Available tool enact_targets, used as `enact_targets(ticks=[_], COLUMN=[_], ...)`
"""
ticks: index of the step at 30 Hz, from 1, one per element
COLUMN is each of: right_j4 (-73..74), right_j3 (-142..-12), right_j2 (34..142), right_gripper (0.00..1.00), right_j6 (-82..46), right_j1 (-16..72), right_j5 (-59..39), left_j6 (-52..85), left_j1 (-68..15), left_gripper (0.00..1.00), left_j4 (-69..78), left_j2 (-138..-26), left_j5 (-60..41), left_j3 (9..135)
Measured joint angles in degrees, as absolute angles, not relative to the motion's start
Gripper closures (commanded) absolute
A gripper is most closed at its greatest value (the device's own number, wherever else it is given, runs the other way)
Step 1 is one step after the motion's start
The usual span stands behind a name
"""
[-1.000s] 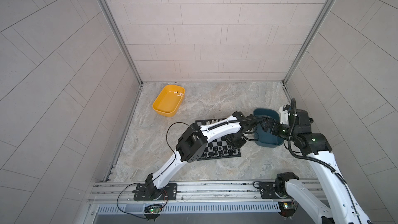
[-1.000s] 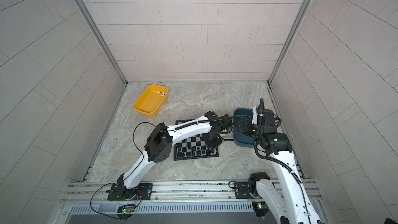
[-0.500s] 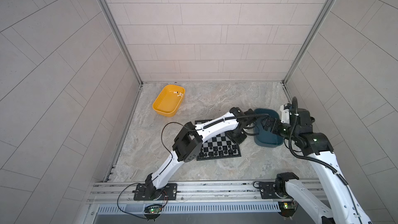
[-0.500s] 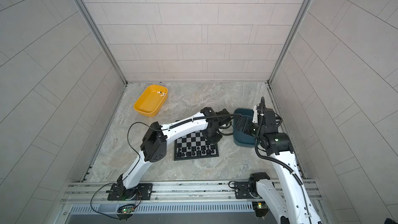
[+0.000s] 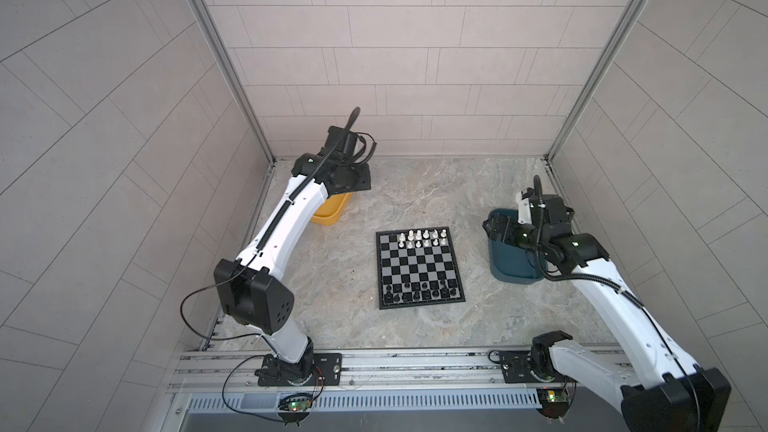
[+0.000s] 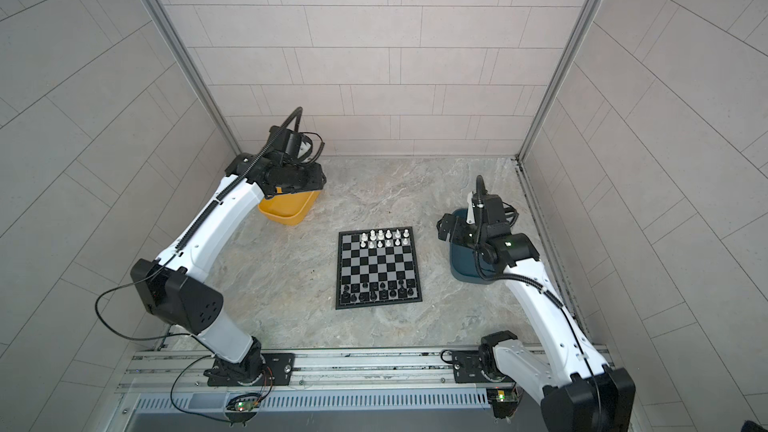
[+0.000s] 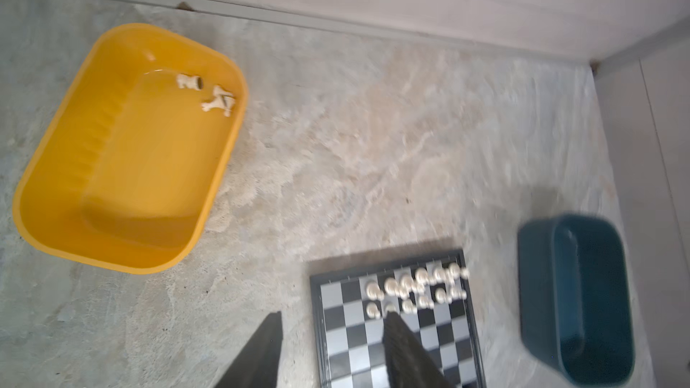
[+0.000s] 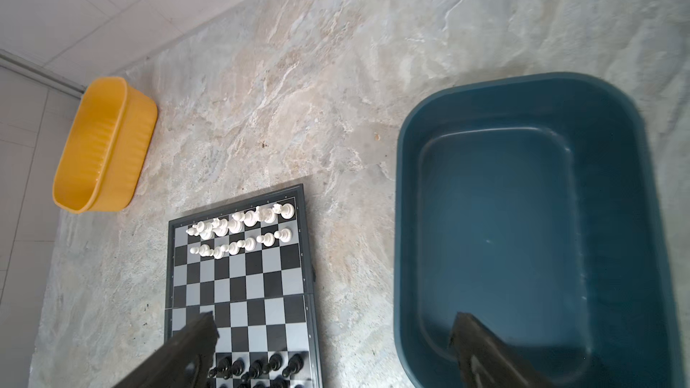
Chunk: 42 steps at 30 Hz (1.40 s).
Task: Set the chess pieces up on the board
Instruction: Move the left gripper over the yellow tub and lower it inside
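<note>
The board (image 5: 419,268) lies mid-table, in both top views (image 6: 378,268). White chess pieces (image 5: 422,238) fill most of its two far rows, and black chess pieces (image 5: 422,289) stand in its two near rows. A few more white pieces (image 7: 218,102) lie on their sides in the yellow tray (image 7: 74,143). My left gripper (image 7: 333,314) hangs high near that tray, open and empty. My right gripper (image 8: 335,316) is open and empty too, above the gap between the board (image 8: 242,285) and the teal tray (image 8: 410,218).
The yellow tray (image 5: 328,218) sits at the far left, half hidden under my left arm. The teal tray (image 5: 511,272) stands right of the board, with nothing visible inside in the right wrist view. Walls close in on three sides.
My left arm has swung from the board's far right corner, next to the teal tray, back over the yellow tray, and its jaws have opened. The right arm has hardly moved.
</note>
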State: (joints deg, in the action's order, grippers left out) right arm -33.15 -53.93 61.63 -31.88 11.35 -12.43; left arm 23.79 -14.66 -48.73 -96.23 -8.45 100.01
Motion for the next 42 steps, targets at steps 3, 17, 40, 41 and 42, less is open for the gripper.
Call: enact_targets(ticks=[3, 17, 40, 41, 42], right_j4=[-29.4, -20.6, -19.7, -19.7, -19.7], right_j3=[-54.5, -59.7, -62.3, -62.3, -62.3], right_j2=[68.7, 76.5, 78.5, 78.5, 78.5], right_gripper=[0.01, 0.04, 0.02, 0.02, 0.02], right_j6=[-32.9, -33.9, -33.3, -33.3, -33.3], right_j1=[15.0, 21.8, 21.8, 21.8, 21.8], right_j5=[-11.5, -10.9, -11.8, -11.8, -11.9], left_j6=[26.5, 26.3, 23.7, 23.7, 23.7], left_j1=[-7.4, 4.5, 1.7, 1.4, 1.1], left_gripper=[0.48, 0.68, 0.63, 0.63, 0.63], left_j4=[-44.8, -51.6, -51.9, -51.5, -51.2], left_j2=[-101.5, -128.7, -122.1, -120.5, -118.9], left_j5=[-10.3, -14.3, -15.0, -15.0, -15.0], left_j3=[100.5, 120.5, 94.5, 92.7, 90.9])
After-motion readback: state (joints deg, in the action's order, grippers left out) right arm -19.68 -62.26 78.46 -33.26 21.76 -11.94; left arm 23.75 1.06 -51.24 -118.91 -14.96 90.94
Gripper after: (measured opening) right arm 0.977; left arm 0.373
